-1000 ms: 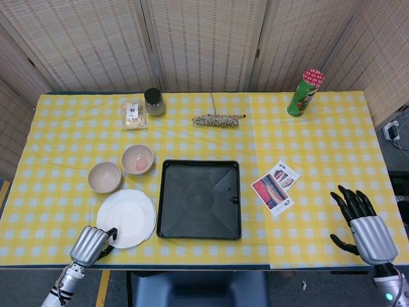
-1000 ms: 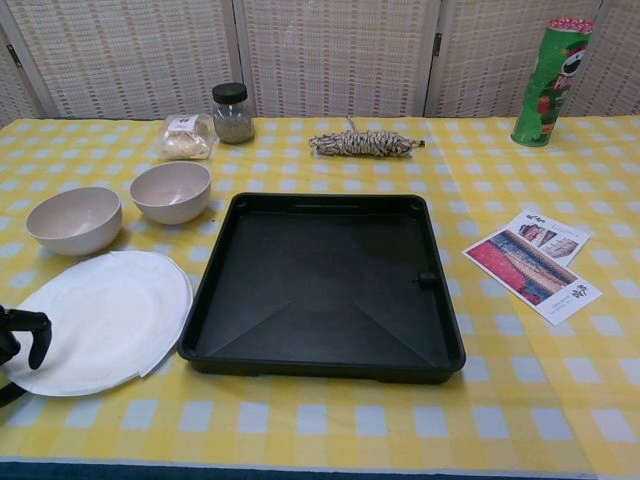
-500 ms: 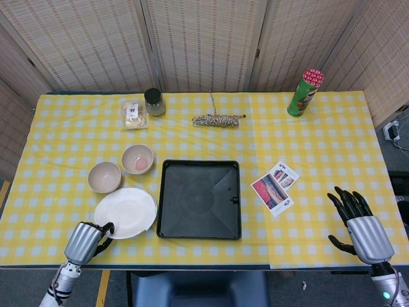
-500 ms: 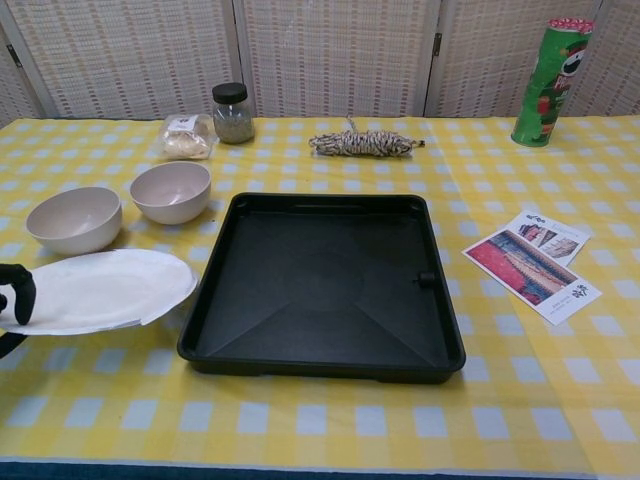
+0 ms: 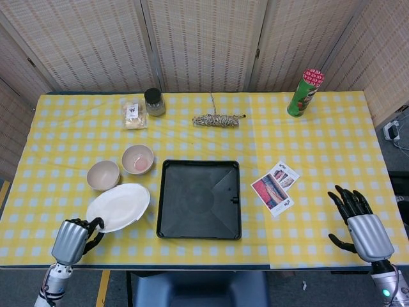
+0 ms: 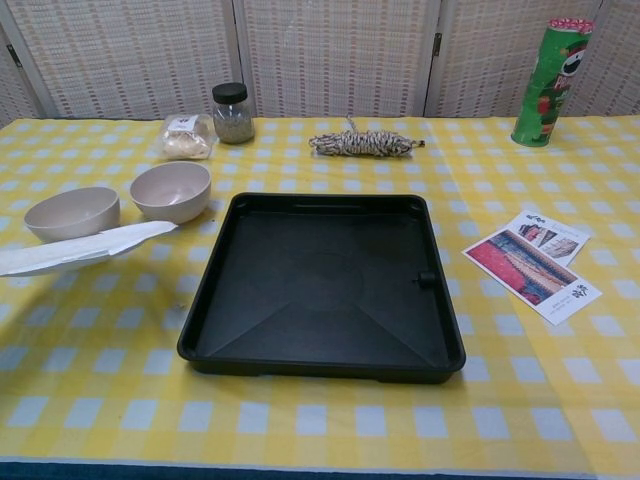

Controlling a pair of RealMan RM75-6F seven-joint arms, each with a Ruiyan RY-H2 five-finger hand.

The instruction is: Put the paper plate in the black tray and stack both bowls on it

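Only the head view shows the hands. The left hand (image 5: 70, 240), at 7 o'clock near the table's front edge, pinches the near rim of the paper plate (image 5: 119, 206) between its dark fingertips. The right hand (image 5: 361, 225) rests at 4 o'clock with its fingers spread and nothing in them. The chest view shows neither hand, but it shows what the head view does not: the paper plate (image 6: 80, 250) is lifted off the cloth, seen almost edge-on, casting a shadow on the table below.

The plate is plain white and round, its far end tipped toward the tray. It hangs just left of the black tray (image 5: 199, 199), at the tray's 9 o'clock, apart from the rim. The tray is square, shallow and holds nothing.

Two beige bowls stand upright at the plate's 12 o'clock: the left bowl (image 5: 103, 175) lies partly behind the plate's edge in the chest view, and the right bowl (image 5: 137, 159) is just beside it.

Farther back are a dark-lidded jar (image 5: 154, 102), a small wrapped packet (image 5: 134, 114), a coil of rope (image 5: 218, 119) and a green crisp can (image 5: 305, 93). Leaflets (image 5: 275, 188) lie at the tray's 3 o'clock.
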